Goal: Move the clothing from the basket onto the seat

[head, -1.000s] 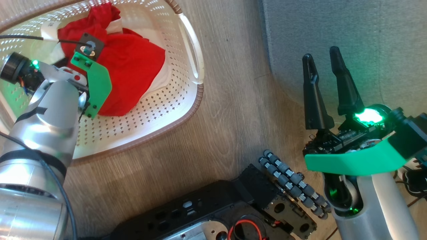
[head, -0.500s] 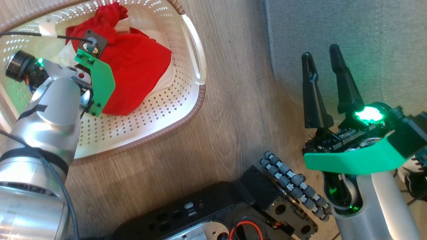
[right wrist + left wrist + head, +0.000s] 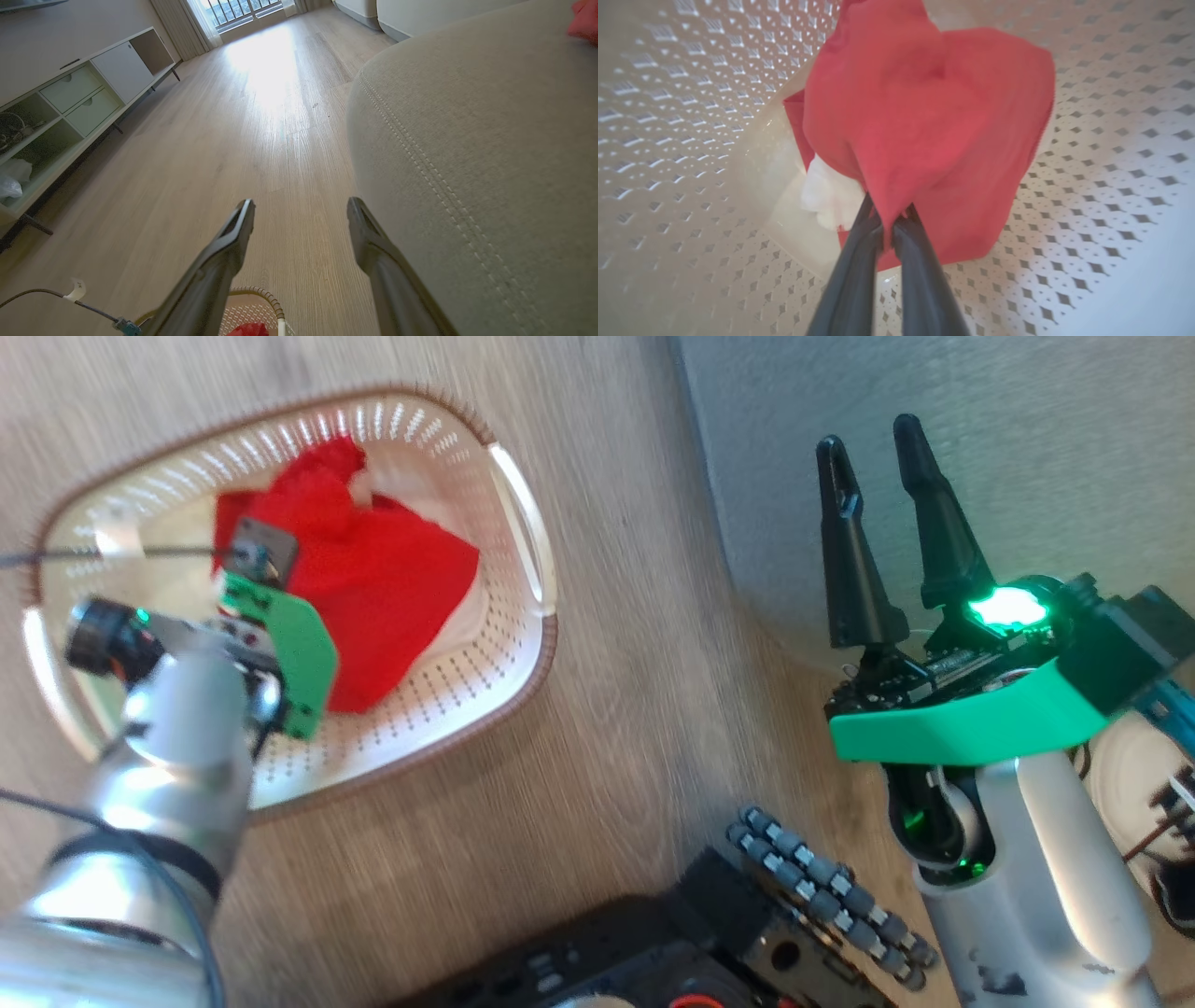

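Note:
The cream perforated basket (image 3: 485, 658) stands on the wood floor at the left. Bright red clothing (image 3: 392, 588) with white trim lies in it. My left wrist (image 3: 289, 644) reaches into the basket and covers its own fingers in the head view. In the left wrist view my left gripper (image 3: 889, 224) is shut on a fold of the red clothing (image 3: 934, 116), which hangs bunched above the basket floor (image 3: 1111, 140). My right gripper (image 3: 869, 434) is open and empty at the edge of the grey seat (image 3: 1027, 448). Another red piece (image 3: 584, 21) lies on the seat (image 3: 490, 140).
My black base (image 3: 653, 952) and its roller wheel (image 3: 822, 887) sit at the bottom. Bare wood floor (image 3: 635, 663) separates basket and seat. A low white cabinet (image 3: 70, 102) lines the far left wall in the right wrist view.
The head camera has shifted, so the whole basket now shows, blurred. My left wrist stays over the red clothing. The right gripper keeps its open pose.

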{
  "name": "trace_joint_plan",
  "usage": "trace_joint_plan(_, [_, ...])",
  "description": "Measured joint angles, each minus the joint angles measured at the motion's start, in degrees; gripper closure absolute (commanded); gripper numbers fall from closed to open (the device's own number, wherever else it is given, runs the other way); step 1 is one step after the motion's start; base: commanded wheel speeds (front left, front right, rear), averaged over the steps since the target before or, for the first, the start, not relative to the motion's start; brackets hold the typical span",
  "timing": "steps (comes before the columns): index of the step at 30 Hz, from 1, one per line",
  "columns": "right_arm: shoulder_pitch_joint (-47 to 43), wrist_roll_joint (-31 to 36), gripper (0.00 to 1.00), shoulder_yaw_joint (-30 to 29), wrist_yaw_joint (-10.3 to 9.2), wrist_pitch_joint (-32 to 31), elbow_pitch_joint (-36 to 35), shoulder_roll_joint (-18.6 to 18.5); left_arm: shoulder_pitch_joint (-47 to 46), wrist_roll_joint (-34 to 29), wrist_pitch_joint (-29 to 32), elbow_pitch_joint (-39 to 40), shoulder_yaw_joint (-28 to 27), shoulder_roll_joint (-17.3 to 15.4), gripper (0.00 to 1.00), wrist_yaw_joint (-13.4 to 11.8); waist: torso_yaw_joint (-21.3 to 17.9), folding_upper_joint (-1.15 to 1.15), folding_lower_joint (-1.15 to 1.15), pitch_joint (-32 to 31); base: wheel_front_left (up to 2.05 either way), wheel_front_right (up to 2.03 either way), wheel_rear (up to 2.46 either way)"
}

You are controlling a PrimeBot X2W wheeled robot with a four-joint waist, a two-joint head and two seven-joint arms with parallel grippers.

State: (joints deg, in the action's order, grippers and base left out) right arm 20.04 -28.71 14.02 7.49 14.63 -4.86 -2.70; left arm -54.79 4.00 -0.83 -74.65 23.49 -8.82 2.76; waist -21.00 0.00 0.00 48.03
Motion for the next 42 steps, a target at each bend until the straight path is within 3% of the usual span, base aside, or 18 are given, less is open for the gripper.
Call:
trace_joint_plan(6, [0.05,2.02,0.0,-0.87,0.0,0.0,3.67,-0.02,4.31,2.64,-5.2,0.07,-1.45,3.1,1.0,0.04,1.26,0.0,0.0,-6.26,0.0,0.0,0.0])
trace_joint_plan(19, [-5.0,4.56,0.0,-2.49,0.0,0.0,9.66,-0.04,12.79,9.39,-13.29,3.99,-5.52,5.68,1.0,0.05,6.73,0.0,-0.01,-23.82,0.0,0.0,0.0])
trace_joint_plan(34, [-12.34,5.05,0.0,-2.59,0.0,0.0,13.67,-0.04,30.69,10.56,-13.38,39.39,-14.97,5.79,1.0,-1.03,11.12,0.0,-0.01,-41.24,0.0,0.0,0.0])
trace_joint_plan(42, [-14.17,5.55,0.0,-2.55,0.0,0.0,14.14,-0.04,36.97,9.55,-13.46,62.68,-19.19,6.6,1.0,-0.42,12.42,0.0,-0.01,-46.13,0.0,0.0,0.0])
